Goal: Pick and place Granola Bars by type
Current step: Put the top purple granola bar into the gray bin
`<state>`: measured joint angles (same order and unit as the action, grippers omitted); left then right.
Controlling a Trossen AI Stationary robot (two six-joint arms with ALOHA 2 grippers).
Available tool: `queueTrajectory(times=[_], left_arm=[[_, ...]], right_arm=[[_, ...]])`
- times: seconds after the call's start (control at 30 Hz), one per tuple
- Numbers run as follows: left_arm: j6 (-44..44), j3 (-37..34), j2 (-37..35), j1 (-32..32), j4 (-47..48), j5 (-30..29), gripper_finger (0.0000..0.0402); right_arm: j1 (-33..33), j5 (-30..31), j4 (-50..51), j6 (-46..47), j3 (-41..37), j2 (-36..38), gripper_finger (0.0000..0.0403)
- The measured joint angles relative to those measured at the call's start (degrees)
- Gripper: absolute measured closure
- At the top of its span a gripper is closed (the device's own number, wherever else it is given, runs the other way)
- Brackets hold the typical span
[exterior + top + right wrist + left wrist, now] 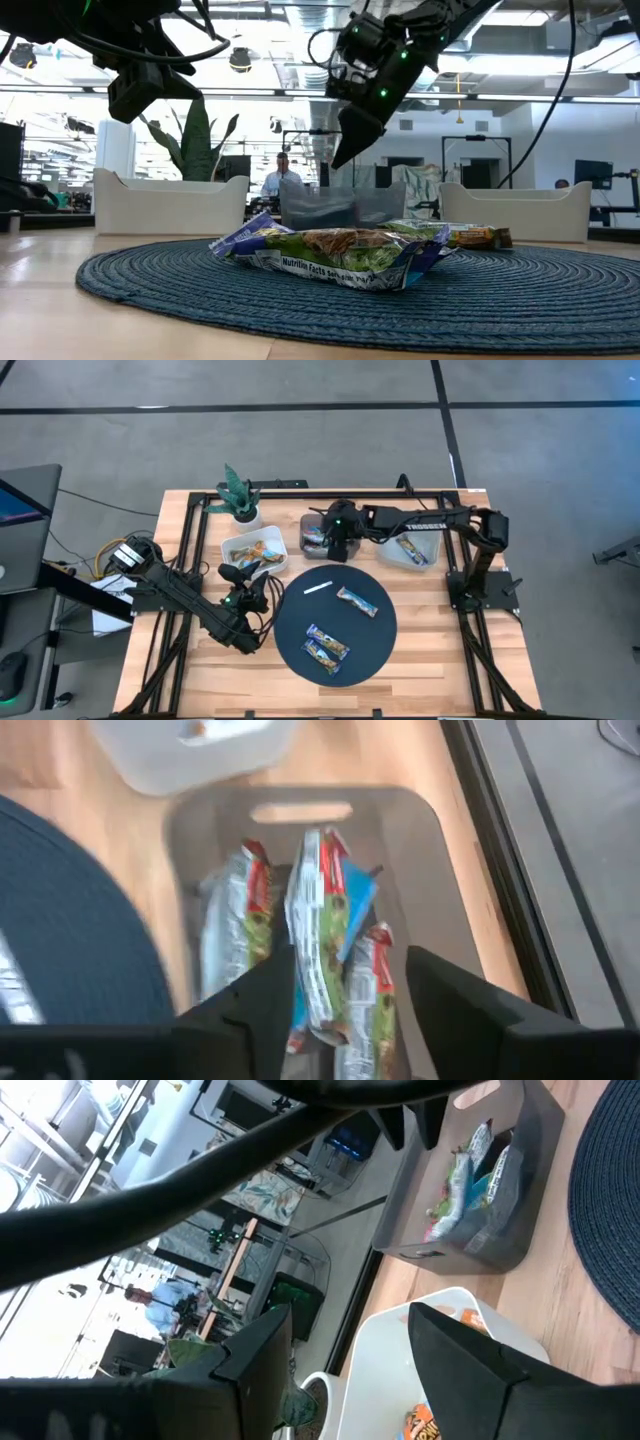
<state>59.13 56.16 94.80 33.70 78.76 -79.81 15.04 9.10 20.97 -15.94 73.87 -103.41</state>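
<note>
Hanging over the grey bin near the table's far edge, the right gripper has its fingers spread, and a green-and-white granola bar lies in the bin below them. More bars lie in the same bin beside it. The left gripper waits above the white bin at the mat's far left edge, fingers spread and holding nothing, with an orange wrapper in the bin below it.

On the round blue mat lie three more bars and a thin white strip. Another white bin with a bar inside sits at the mat's far right edge. A potted plant stands at the wooden table's far left corner. Across the table, a bright office shows with a person seated far back.

From table height, the front bar hides most of the others, and the bins' contents cannot be seen.
</note>
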Motion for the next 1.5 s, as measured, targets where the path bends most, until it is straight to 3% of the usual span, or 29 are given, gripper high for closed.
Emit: queueTrajectory(times=[0.23,0.63,0.9,1.07,1.3,1.5], left_arm=[[0.0,0.0,0.0,0.0,-0.1,0.3,0.0203],[-4.2,0.0,0.0,0.0,-4.3,1.3,0.0203],[-8.7,-0.1,0.0,0.1,-5.4,-7.0,0.0203],[-11.6,-0.1,0.0,0.1,-6.6,-9.2,0.0203],[-14.9,0.0,0.0,0.1,-8.1,-10.2,0.0203],[-14.2,0.0,0.0,-0.4,-8.3,-9.8,0.0203]], right_arm=[[-3.8,1.8,6.2,1.8,0.0,4.2,0.0184],[-21.3,2.1,19.7,11.2,0.0,8.7,0.0207],[-32.0,13.2,25.7,18.4,-1.4,9.5,0.0230],[-34.5,15.2,18.4,23.4,-10.2,13.9,0.0240],[-35.2,16.3,-2.9,25.1,-26.2,20.2,0.0248],[-35.2,16.5,-12.6,28.3,-33.7,22.2,0.0250]])
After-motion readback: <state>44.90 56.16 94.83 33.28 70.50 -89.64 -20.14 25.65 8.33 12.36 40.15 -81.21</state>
